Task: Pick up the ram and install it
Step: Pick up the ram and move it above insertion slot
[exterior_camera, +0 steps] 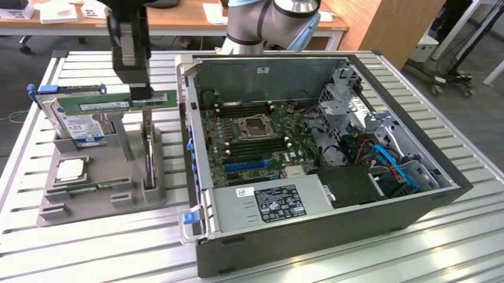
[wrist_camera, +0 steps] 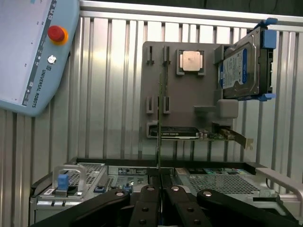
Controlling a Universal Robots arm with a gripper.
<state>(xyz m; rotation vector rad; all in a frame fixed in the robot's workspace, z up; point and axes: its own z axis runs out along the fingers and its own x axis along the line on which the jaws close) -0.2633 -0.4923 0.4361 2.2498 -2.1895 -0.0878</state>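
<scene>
Ext. view, L to R: hard drive [exterior_camera: 79, 125] stands on edge at far left. The ram [exterior_camera: 94, 105] is just in front of it, long axis left-right, clear above the grey holder [exterior_camera: 94, 194]. Gripper [exterior_camera: 141, 94] jaws pinch the ram nr its right end. In the wrist view it's edge-on btwn the fingers [wrist_camera: 147, 208]. PC case [exterior_camera: 315, 242] sits to the right. The motherboard [exterior_camera: 236, 127] slots look approx parallel to the stick.
</scene>
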